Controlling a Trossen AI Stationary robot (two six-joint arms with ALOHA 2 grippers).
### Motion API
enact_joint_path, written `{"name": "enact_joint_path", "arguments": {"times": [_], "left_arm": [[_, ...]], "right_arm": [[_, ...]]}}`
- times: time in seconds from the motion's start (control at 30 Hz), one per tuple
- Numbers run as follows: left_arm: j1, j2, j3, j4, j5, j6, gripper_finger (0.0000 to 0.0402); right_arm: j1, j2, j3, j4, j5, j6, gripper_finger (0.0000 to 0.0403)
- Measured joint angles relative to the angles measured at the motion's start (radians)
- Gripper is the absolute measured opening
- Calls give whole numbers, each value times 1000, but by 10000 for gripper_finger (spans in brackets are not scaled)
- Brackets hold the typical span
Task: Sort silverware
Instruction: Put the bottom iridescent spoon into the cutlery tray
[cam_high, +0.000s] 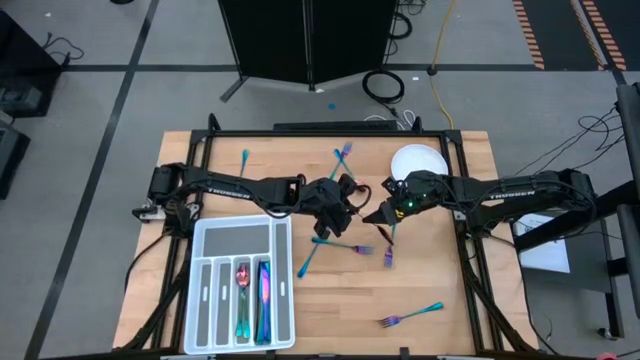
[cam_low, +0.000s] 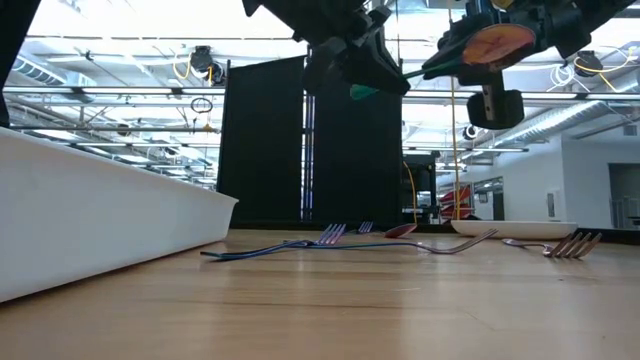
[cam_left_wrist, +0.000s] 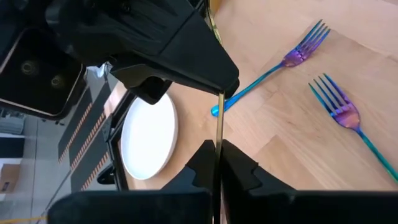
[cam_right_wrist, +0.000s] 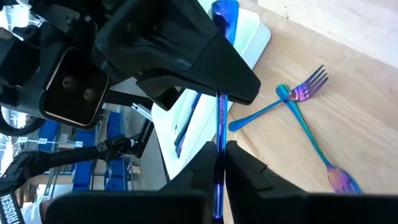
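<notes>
Tray (cam_high: 215, 300) already held a few pieces while several forks (cam_high: 410, 316) lay loose, and both my left gripper (cam_high: 345, 205) and right gripper (cam_high: 375, 215) clamped one utensil (cam_left_wrist: 218, 143) mid-handover.

The white tray (cam_high: 243, 290) is sitting at the table's (cam_high: 440, 335) front left, with several pieces of silverware (cam_high: 252, 300) lying in its right-hand compartments. The round plate (cam_high: 418, 162) is resting toward the back right. Forks are lying scattered: one crossed with a spoon behind the centre, a crossed pair (cam_high: 330, 246) just right of the tray, and one (cam_high: 410, 316) near the front right.
</notes>
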Motion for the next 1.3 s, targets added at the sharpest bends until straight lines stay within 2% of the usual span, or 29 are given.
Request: {"name": "enact_joint_path", "arguments": {"times": [0.17,0.33,0.4,0.47,0.57,0.7,0.8,0.9,1.07,1.2,1.3], "left_arm": [[0,-1,0,6,0,-3,5],[-5,-1,0,-38,0,-6,4],[-14,-10,0,-65,-15,-52,3],[-22,-29,0,-97,-18,-166,3],[-22,-76,2,-182,-7,-425,3],[-13,-148,3,-399,61,-805,2],[-29,-195,-6,-588,63,-1095,2],[-69,-270,-56,-688,42,-1360,2],[-178,-425,-176,-834,-99,-1873,1],[-319,-533,-259,-804,-213,-2331,2],[-448,-566,-293,-793,-320,-2592,5]], "right_arm": [[-15,-12,0,12,-19,-51,55],[-63,-76,0,-2,-20,-121,102],[-93,-104,0,-15,-12,-149,117],[-121,-138,0,-31,9,-169,126],[-153,-189,0,-61,43,-213,131],[-169,-242,0,-101,47,-261,129],[-168,-266,0,-131,44,-289,128],[-168,-279,0,-164,33,-326,128],[-168,-288,0,-214,32,-396,128],[-168,-288,0,-242,32,-434,128],[-167,-287,0,-274,31,-458,128]]}}
